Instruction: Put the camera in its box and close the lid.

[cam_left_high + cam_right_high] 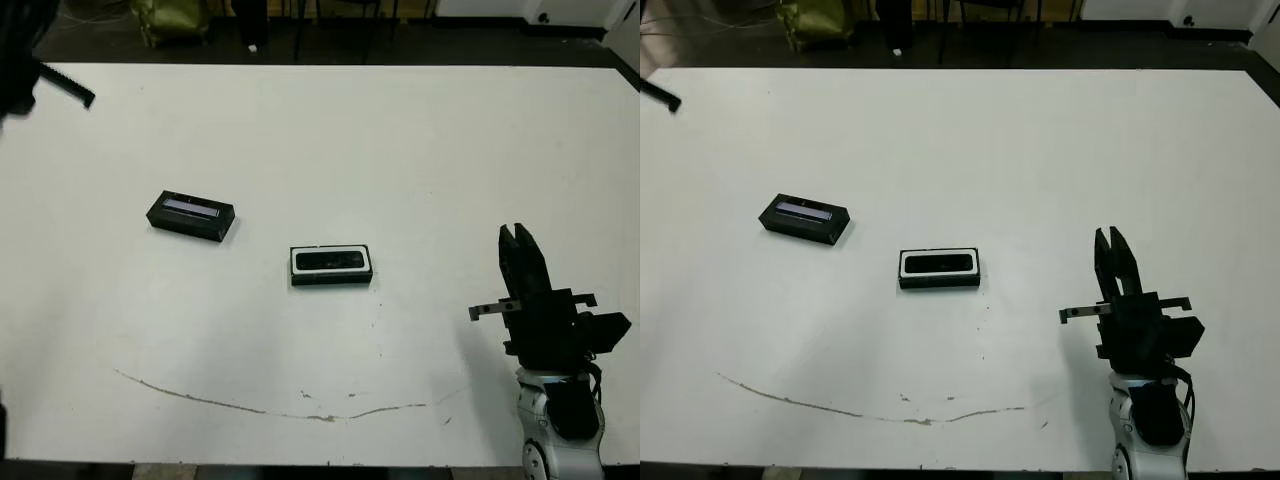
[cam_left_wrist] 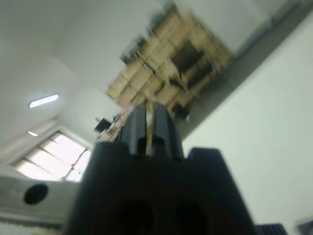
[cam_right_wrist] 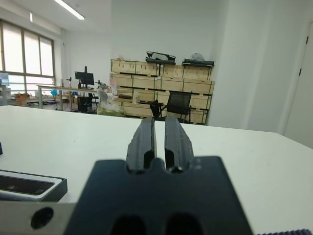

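Your camera (image 1: 330, 261) is already lying inside the box (image 1: 331, 266); the lid (image 1: 191, 215) is waiting well apart. Your right gripper (image 1: 518, 236) is hovering nearly closed, empty; the left gripper (image 2: 148, 122) likewise, raised away.

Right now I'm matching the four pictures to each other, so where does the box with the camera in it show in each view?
Left eye view: the box, camera inside, sits at table centre.
Right eye view: the same box, slightly left of centre.
Left wrist view: not in it.
Right wrist view: the box at the lower left edge.
Shared landmark: the lid lies to the box's left in both eye views.
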Available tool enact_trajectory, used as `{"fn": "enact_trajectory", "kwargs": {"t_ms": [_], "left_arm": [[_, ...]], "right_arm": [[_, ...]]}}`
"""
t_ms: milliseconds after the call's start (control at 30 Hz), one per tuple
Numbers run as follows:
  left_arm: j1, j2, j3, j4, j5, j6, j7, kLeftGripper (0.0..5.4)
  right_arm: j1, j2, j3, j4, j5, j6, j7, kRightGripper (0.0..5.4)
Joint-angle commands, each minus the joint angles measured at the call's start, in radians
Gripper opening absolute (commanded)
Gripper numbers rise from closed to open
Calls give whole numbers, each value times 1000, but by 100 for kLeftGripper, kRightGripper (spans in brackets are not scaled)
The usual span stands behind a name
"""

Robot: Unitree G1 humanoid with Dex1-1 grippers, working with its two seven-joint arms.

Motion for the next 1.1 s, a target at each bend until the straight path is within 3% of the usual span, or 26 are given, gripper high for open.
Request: {"fn": "enact_trajectory", "kwargs": {"t_ms": [33,167,333,467,600,867,1100], "left_arm": [[-117,-25,-116,230,104,-54,-29,0],[-220,-119,-184,493,156,-131,24,0],[-276,-224,-256,727,233,-213,142,0],[-289,-279,-312,837,288,-257,221,0],[-300,-313,-397,917,376,-283,277,0],[-272,-348,-600,991,582,-357,358,0],[-229,-360,-700,994,668,-393,358,0]], "right_arm": [[8,-13,-13,-1,21,31,3,1],[-11,-23,-22,56,49,-12,32,1],[7,-35,-29,-2,49,66,23,1],[7,-18,-36,0,80,59,24,1],[-2,-9,-43,40,77,9,27,1],[7,-13,-49,45,99,8,40,1],[25,-12,-50,36,110,13,44,1]]}}
